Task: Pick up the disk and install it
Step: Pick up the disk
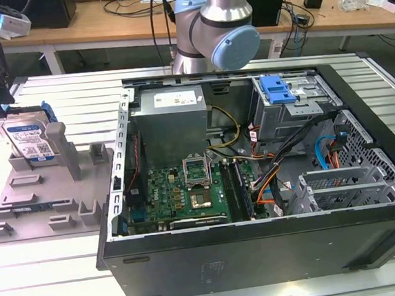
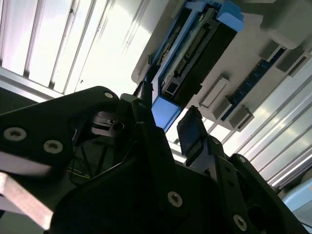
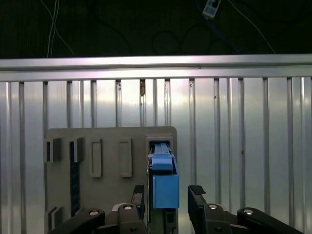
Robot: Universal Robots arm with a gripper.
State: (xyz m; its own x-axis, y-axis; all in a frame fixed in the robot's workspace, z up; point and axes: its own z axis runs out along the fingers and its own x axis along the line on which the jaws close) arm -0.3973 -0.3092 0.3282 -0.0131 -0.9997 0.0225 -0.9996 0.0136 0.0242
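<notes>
the disk (image 1: 27, 138) stands on edge, roughly upright, in a slot of the grey fixture (image 1: 42, 196) at the exterior view's left. the fixture lies flat on the ribbed metal desk (image 1: 61, 97). the disk's label faces the camera, and a grey post (image 1: 57, 143) rises just beside it; touching or not, cannot tell.

in the first wrist view the disk shows edge-on, with the end tab of its blue carrier (image 3: 165, 187) pointing toward the hand (image 3: 167, 191). the hand sits right over the disk, open, with one of its fingers (image 3: 196, 197) on each side of the tab. a clear gap shows between the tab and one finger, and a thinner one at the other, so it has hold of nothing. the second wrist view agrees: the blue tab lies between two dark fingertips and neither presses on it.

the open computer case (image 1: 262, 253) lies at the exterior view's right, well apart from the disk. a drive cage with a ribbed blue latch (image 1: 277, 89) is at its far right corner. which bay is meant for the disk, cannot tell.

progress, as a judgement: very early. the hand is lined up on the tab and that is all that's done. the disk is not gripped and not lifted, and it is seated in the fixture. the whole pick and the whole install into the case are left.
</notes>
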